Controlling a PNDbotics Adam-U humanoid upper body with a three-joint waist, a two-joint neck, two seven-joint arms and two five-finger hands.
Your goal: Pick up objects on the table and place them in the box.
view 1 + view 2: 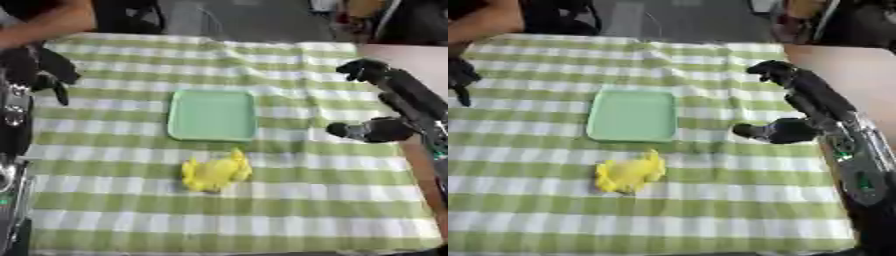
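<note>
Centrally, a soft lumpy yellow toy [215, 172] lies beside the smooth square green box [212, 114].

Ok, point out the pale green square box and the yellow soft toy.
Pale green square box [213, 114], left eye view, on its flat middle.
Yellow soft toy [214, 172], left eye view, on its body.

My counter [131, 200] wears a green-and-white checked cloth [289, 200]; beyond its far edge lies grey floor [254, 20] (dim, with dark shapes); bare pinkish-brown surface [859, 75] shows beyond my right hand [785, 131].
</note>
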